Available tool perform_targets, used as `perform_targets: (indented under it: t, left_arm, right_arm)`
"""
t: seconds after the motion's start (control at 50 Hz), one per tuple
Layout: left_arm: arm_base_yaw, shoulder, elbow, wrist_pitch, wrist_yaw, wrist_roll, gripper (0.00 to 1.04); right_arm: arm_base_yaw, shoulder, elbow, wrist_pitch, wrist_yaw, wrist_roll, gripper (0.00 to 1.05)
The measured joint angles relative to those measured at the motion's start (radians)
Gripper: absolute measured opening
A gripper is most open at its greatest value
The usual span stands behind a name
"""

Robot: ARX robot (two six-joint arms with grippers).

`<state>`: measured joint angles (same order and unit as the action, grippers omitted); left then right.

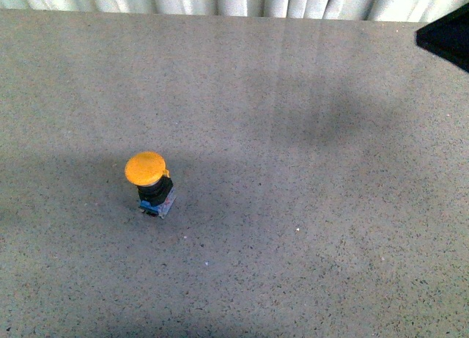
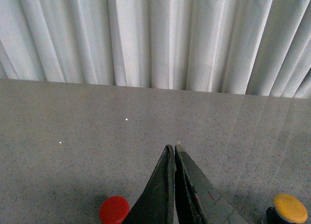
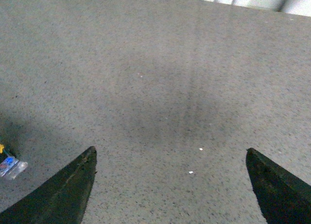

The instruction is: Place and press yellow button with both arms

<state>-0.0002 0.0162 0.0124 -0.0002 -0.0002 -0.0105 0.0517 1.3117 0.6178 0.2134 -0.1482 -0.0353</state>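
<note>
Yellow button (image 1: 149, 178): it's seen standing upright on the grey table (image 1: 315, 206), with the orange-yellow cap on top and the black body and blue-and-clear base underneath. Nothing is touching it.

Left gripper (image 2: 174, 148): the fingers are pressed flat together and nothing is held. The yellow button is seen off to one side of it, near but apart.

Right gripper (image 3: 170, 149): the fingers are spread wide, with only bare table between them. Just the button's base is caught at the frame edge, so this gripper is placed beside the button, not around it.

Red button (image 2: 114, 210): a second cap is picked up by the left wrist camera, across the left gripper from the yellow button.

Dark shape (image 1: 447, 34): it sits well away from the yellow button, and what it is can't be told.

Step in hand: placing looks done, going by the button standing free. Pressing hasn't been started.

Next move: probably the body gets steadied by the open right gripper while the cap is pushed straight down by the shut left one. An off-centre push could tip that narrow base, so centring matters.
</note>
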Motion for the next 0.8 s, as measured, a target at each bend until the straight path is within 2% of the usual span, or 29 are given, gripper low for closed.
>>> perform_targets:
  t: [0.04, 0.1, 0.14, 0.24, 0.36, 0.56, 0.8]
  left_arm:
    - [0.0, 0.0, 0.0, 0.0, 0.0, 0.0, 0.01]
    - [0.0, 0.0, 0.0, 0.0, 0.0, 0.0, 0.01]
    - [0.0, 0.0, 0.0, 0.0, 0.0, 0.0, 0.01]
    - [0.0, 0.0, 0.0, 0.0, 0.0, 0.0, 0.01]
    - [0.0, 0.0, 0.0, 0.0, 0.0, 0.0, 0.01]
    - [0.0, 0.0, 0.0, 0.0, 0.0, 0.0, 0.01]
    - [0.0, 0.0, 0.0, 0.0, 0.0, 0.0, 0.01]
  right_arm:
    - [-0.033, -0.05, -0.026, -0.011, -0.005, 0.006, 0.97]
    - [-0.046, -0.127, -0.164, 0.284, 0.117, 0.019, 0.84]
    - [-0.049, -0.169, -0.23, 0.411, 0.14, 0.021, 0.77]
    - [-0.052, -0.247, -0.315, 0.547, 0.148, 0.023, 0.61]
    - [-0.052, -0.321, -0.401, 0.55, 0.148, 0.024, 0.34]
    - [-0.052, -0.429, -0.473, 0.517, 0.148, 0.024, 0.01]
    - [-0.052, -0.567, -0.537, 0.438, 0.148, 0.028, 0.01]
